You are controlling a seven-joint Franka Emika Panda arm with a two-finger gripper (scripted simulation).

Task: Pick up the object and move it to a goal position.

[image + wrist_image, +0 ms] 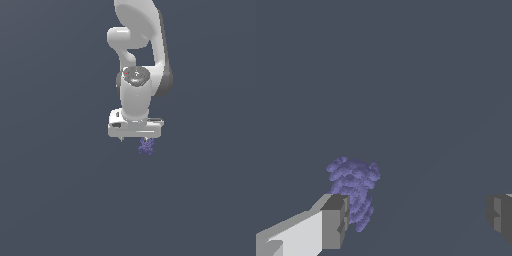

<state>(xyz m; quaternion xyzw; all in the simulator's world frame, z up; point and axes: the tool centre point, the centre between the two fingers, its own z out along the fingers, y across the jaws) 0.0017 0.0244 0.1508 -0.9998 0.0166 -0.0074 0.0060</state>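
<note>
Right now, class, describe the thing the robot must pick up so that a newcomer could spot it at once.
Find the white robot arm hanging over the plain grey floor. Just below its wide white hand, under the end at the exterior view's right, sits a small purple-blue lumpy cluster: the only coloured, bumpy thing there.

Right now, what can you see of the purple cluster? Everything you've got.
The purple cluster is a small, dark purple-blue lump with a bumpy surface like a grape bunch, matte in the render, much narrower than the white gripper. In the exterior view it sits just under the gripper body, off toward that view's right. In the wrist view it lies beside one finger, partly hidden behind it, with the jaws spread wide. Contact with that finger cannot be confirmed.
</note>
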